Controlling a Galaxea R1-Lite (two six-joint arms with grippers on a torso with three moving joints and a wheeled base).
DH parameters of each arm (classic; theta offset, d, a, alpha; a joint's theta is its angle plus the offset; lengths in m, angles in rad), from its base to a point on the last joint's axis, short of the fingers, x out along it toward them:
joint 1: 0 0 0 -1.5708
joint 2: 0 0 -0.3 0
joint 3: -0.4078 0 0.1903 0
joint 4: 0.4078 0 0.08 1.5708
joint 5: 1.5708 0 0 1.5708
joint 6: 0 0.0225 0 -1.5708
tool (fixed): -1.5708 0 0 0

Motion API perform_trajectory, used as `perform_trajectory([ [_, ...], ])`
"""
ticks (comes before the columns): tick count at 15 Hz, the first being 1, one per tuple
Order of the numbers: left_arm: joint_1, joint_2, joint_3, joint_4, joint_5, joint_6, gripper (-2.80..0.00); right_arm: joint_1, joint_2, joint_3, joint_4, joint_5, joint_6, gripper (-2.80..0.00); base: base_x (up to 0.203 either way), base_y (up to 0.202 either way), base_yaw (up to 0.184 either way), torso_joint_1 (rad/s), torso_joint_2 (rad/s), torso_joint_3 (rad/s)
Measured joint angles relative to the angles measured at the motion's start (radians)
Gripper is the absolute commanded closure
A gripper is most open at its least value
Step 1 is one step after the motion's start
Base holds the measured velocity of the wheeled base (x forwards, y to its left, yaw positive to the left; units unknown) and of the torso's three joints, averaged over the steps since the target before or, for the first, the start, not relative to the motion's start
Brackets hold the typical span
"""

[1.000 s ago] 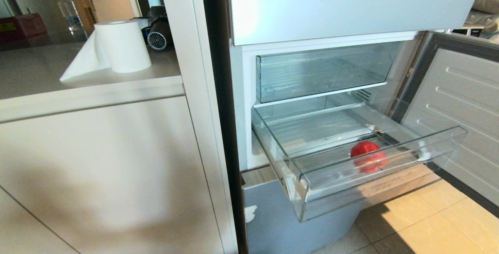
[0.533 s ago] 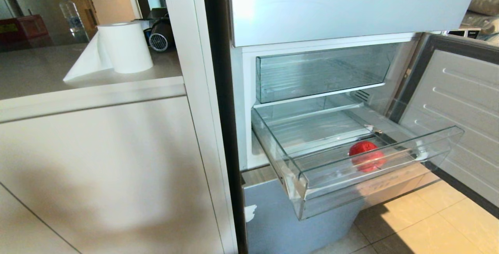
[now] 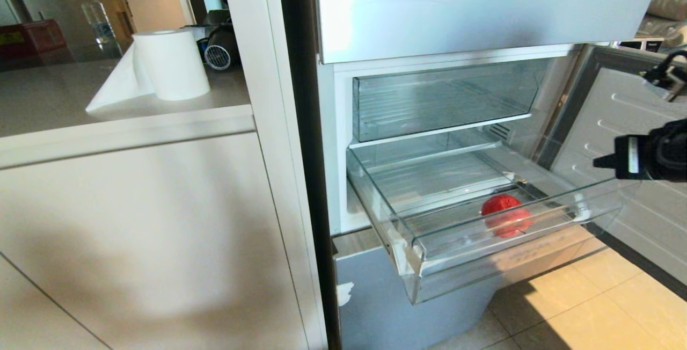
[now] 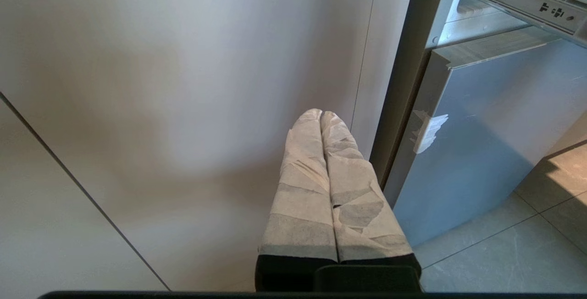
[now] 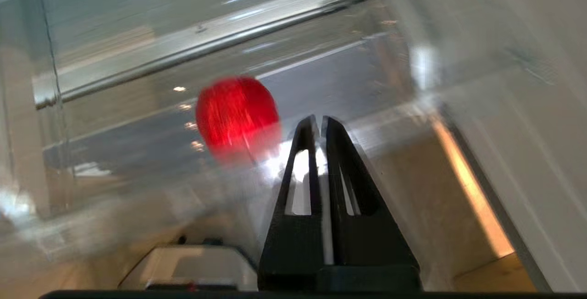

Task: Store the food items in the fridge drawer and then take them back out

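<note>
Item: one red fruit (image 3: 505, 216), round, glossy, apple-like. Location: on the ribbed floor of the pulled-out fridge drawer (image 3: 536, 231), near its front lip, toward the drawer's right end. Nothing touches it. No other red pieces visible.

Handling, by judgement: firm and fairly light, but smooth-skinned and free to roll on the ribs. Best taken across its widest part from above, fingers on opposite sides; a glancing pinch would likely squirt it away.

Drawer: clear plastic, wide, shallow, thick transparent front. Probably rigid but easy to scuff or knock; the front lip stands between an approaching tool and the fruit.

Right gripper (image 5: 319, 122): seen at the right edge from the head camera, beyond the drawer's right end, above the lip level, well apart from the fruit. Black fingers nearly together, a thin slit between them, grasping nothing.

Left gripper (image 4: 320, 114): parked low before the cabinet panel (image 4: 183, 83) beside the fridge; taped fingers pressed together, empty.

Closed upper drawer (image 3: 440, 97): nothing seen inside.
</note>
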Motion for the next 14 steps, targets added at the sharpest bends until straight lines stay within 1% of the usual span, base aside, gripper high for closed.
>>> perform_trajectory([
  [2, 0.000, 0.000, 0.000, 0.000, 0.000, 0.000, 0.00, 0.028, 0.130, -0.118, 0.052, 0.030, 0.004, -2.80, 0.000, 0.000, 0.000, 0.000, 0.00, 0.000],
  [5, 0.000, 0.000, 0.000, 0.000, 0.000, 0.000, 0.00, 0.073, 0.256, -0.246, 0.124, 0.039, 0.008, -2.80, 0.000, 0.000, 0.000, 0.000, 0.00, 0.000],
  [8, 0.000, 0.000, 0.000, 0.000, 0.000, 0.000, 0.00, 0.098, 0.361, -0.380, 0.262, 0.039, 0.019, -2.80, 0.000, 0.000, 0.000, 0.000, 0.00, 0.000],
  [11, 0.000, 0.000, 0.000, 0.000, 0.000, 0.000, 0.00, 0.105, 0.442, -0.458, 0.334, 0.035, 0.014, -2.80, 0.000, 0.000, 0.000, 0.000, 0.00, 0.000],
  [14, 0.000, 0.000, 0.000, 0.000, 0.000, 0.000, 0.00, 0.105, 0.503, -0.505, 0.395, 0.035, -0.005, -2.80, 0.000, 0.000, 0.000, 0.000, 0.00, 0.000],
])
